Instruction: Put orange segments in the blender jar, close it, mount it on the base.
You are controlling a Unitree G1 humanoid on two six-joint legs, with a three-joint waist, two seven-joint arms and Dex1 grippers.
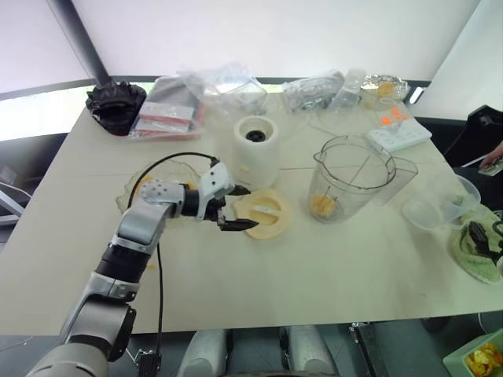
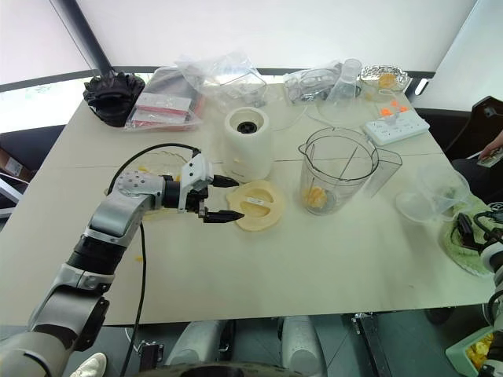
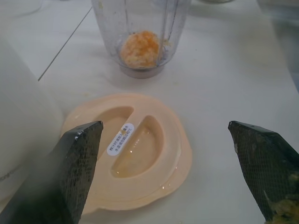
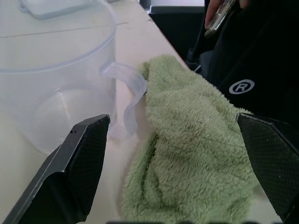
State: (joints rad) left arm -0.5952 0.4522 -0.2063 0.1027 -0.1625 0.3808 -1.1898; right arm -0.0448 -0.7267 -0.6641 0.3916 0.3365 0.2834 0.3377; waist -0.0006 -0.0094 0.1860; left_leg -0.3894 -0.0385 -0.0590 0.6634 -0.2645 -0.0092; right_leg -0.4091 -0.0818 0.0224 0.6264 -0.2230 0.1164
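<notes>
Blender jar [image 1: 351,182]: upright, orange segments [image 1: 322,206] inside. Base [image 1: 256,149]: just beside, leftward. Cream lid [image 1: 265,213]: nearer the robot; left gripper [image 1: 234,207] open beside it.

Table [image 1: 330,267]: off-white. Base [image 1: 257,149]: white, dark socket on top. Lid [image 1: 265,214]: pale peach with a small white label. Blender jar [image 1: 351,179]: clear, holding bright orange segments [image 1: 321,206]. Towel [image 4: 187,154]: light green. Gripper fingers [image 3: 70,163]: black, fine mesh texture.

Lid [image 1: 264,214] in front of base [image 1: 256,149].
</notes>
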